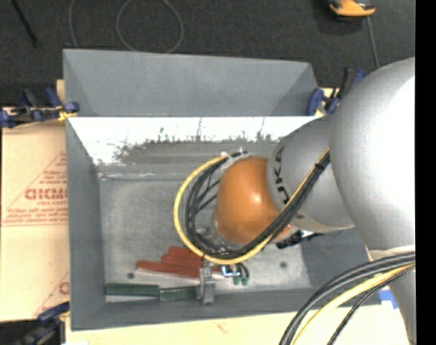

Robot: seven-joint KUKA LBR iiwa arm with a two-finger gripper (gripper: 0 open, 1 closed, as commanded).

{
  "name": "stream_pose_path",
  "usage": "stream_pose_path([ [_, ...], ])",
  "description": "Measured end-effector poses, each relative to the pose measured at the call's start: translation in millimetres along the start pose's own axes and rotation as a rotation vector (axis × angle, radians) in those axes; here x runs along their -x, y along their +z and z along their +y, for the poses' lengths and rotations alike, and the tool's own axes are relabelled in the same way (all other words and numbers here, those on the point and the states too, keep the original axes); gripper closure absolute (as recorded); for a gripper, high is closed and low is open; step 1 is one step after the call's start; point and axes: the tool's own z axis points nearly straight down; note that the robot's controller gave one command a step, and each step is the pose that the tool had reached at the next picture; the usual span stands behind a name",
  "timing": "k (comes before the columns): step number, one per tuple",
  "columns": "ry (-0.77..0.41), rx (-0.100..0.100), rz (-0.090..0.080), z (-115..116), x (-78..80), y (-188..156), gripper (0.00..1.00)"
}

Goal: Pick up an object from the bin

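My gripper (207, 287) is low over the bin's front edge, just below the arm's orange cover. It sits at the right end of two dark green bars (139, 290) lying end to end along the front wall. At least three red-brown flat bars (169, 261) lie side by side just behind the green ones, stepping up toward the gripper's left side. The gripper touches or nearly touches the right-hand green bar's right end.
The arm and its looped yellow and black cables cover the bin's middle and right. Bare grey floor shows on the left half of the bin. The front wall lies close under the gripper.
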Motion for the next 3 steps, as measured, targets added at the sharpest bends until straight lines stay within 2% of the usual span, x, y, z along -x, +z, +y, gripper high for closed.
stream_pose_path([
  [1, 0.197, -0.001, -0.004, 12.3, 10.0, -45.8, 0.00],
  [2, 0.193, -0.004, 0.004, 0.7, -0.8, 3.0, 0.00],
  [3, 0.192, -0.002, -0.003, 1.4, 1.9, -2.1, 1.00],
])
